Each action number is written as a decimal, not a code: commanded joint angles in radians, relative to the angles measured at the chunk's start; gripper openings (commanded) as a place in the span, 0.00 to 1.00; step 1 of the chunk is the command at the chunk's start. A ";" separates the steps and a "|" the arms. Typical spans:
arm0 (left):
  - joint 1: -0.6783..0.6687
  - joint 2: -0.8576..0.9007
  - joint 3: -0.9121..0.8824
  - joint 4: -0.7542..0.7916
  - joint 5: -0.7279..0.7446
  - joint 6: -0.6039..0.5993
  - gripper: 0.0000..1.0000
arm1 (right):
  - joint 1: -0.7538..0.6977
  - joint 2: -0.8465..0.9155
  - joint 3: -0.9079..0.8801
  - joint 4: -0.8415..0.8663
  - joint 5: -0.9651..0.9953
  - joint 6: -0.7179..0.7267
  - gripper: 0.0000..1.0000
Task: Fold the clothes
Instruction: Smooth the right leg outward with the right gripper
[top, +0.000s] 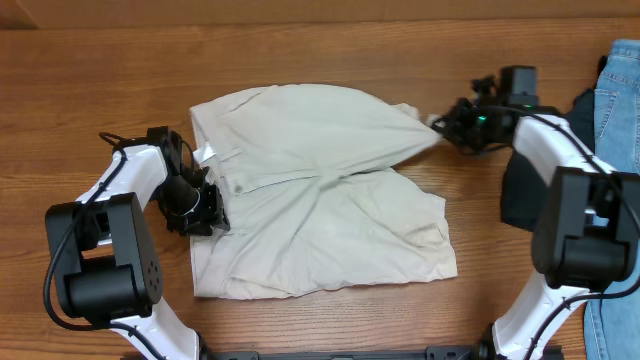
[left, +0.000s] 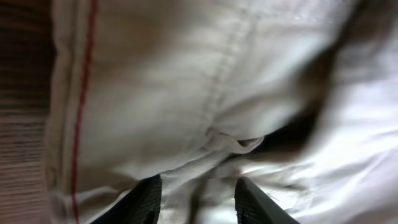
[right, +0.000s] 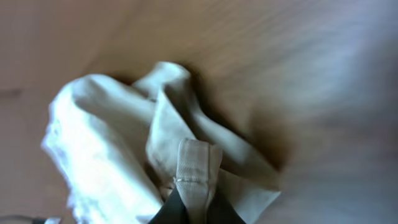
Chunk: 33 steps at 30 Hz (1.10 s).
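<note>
Cream shorts (top: 330, 210) on the wooden tabletop (top: 90, 80) — right pincer (top: 445, 125) clenched on a pulled-out corner, left pincer (top: 212, 208) (fingers apart at the waistband) grip unclear.

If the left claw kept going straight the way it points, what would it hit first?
The shorts. The left claw faces their cream fabric, which fills its wrist view right ahead of it. Whether it already touches them is unclear.

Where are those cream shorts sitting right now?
In the overhead view the shorts lie on the wooden table between the two arms: left gripper at their waistband side, right gripper pinching their corner on the right.
</note>
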 joint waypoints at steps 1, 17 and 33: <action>0.000 0.001 -0.008 0.001 -0.025 -0.006 0.42 | -0.090 -0.008 0.012 0.029 0.045 -0.040 0.24; 0.000 0.001 -0.008 0.004 -0.025 -0.007 0.42 | 0.087 0.109 0.012 0.283 -0.045 -0.080 0.80; 0.000 0.001 -0.008 -0.005 -0.025 -0.006 0.42 | 0.003 0.033 0.145 0.505 -0.236 0.031 0.04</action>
